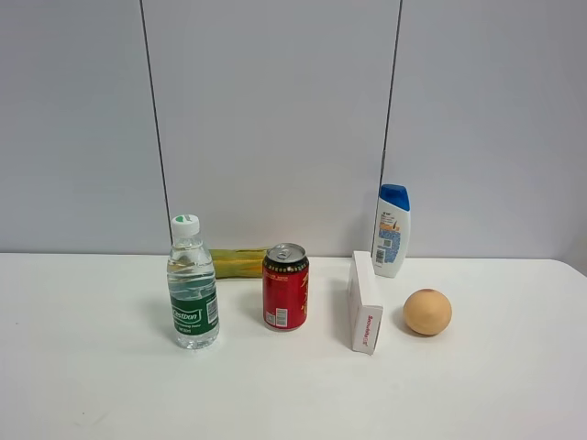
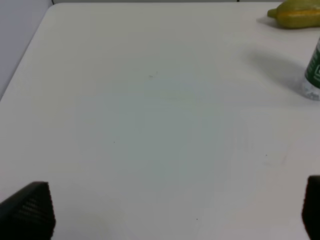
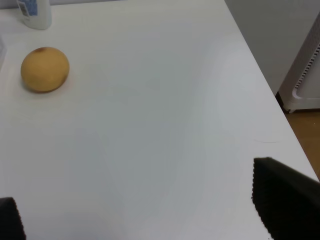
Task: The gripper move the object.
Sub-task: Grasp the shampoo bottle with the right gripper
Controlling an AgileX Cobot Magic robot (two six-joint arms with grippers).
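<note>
Exterior high view: shampoo bottle [image 1: 392, 231] stood upright at eleven o'clock from the round fruit [image 1: 427, 312], nearer the right tool [image 3: 145, 215], whose jaws gaped apart over the counter [image 3: 150, 125].

Water bottle [image 1: 193, 293], can [image 1: 285, 289], box [image 1: 364, 302] and round fruit [image 1: 427, 312] stand before perhaps a mango [image 1: 237, 263].

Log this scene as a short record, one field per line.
surface: white table
target: shampoo bottle, upright at back right, untouched
front row, left to right: water bottle, red can, white box, round fruit
behind the can: yellow-green item, lying flat
left gripper: open, holding nothing, over bare table
right gripper: open, holding nothing, short of the round fruit
</note>
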